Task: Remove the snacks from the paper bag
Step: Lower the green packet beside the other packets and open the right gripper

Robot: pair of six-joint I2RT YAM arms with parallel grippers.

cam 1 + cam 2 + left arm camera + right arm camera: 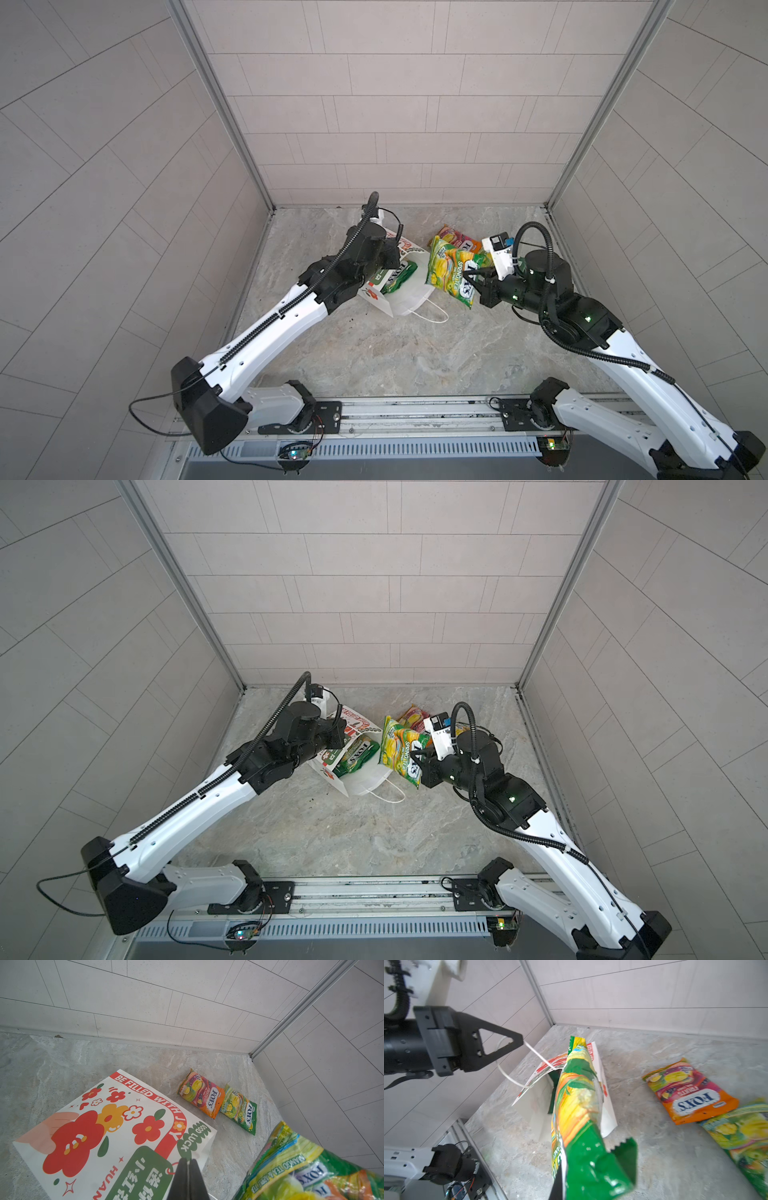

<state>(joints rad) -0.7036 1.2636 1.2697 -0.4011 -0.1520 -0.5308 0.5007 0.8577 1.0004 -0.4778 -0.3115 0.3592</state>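
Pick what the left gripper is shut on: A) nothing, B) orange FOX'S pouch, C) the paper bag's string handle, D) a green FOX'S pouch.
C: in the right wrist view the left gripper pinches the taut white string handle of the paper bag.

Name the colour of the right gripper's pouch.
Pouch: green and yellow with some orange, clearest in the right wrist view.
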